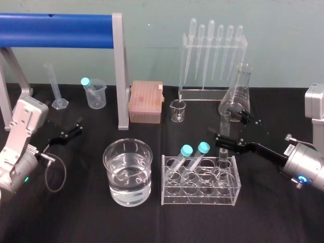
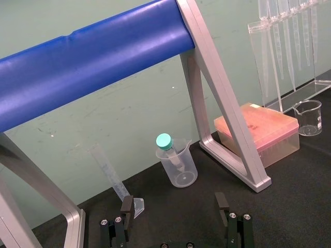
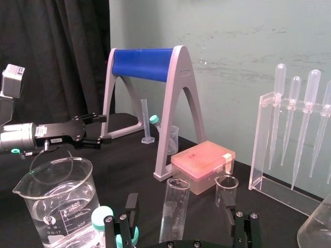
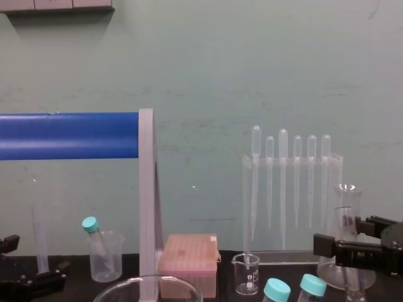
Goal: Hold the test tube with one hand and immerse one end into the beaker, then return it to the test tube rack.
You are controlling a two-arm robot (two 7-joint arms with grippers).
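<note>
Reaching in from the right side of the desk [image 1: 263, 220], the right gripper [image 1: 226, 126] sits wide open with one finger on either side of the test tube [image 3: 175, 206]. In the wrist view there's a clear gap on both sides, so it's straddling the tube and not holding anything. The tube stands upright in the right-hand end of the clear test tube rack [image 1: 200, 197], open mouth up, poking above the rack's top plate. Two teal-capped tubes [image 1: 186, 150] lean in the same rack, further to the left. Just left of the rack sits the beaker [image 1: 127, 174], wide and round, roughly half full of clear liquid. It's close to the rack but not touching as far as I can tell.

Behind the right gripper there's a conical flask [image 1: 237, 96]. A small beaker [image 1: 177, 110] and a pink tip box [image 1: 146, 102] sit along the back, with a stand of plastic pipettes [image 1: 212, 55] behind the small beaker.

Over on the far left the left gripper [image 1: 75, 129] hangs above the desk, also open and empty, well apart from the beaker. Past it are a plastic cup [image 1: 95, 95], a graduated cylinder [image 1: 56, 91] and a blue roll [image 1: 55, 24] on a grey frame
</note>
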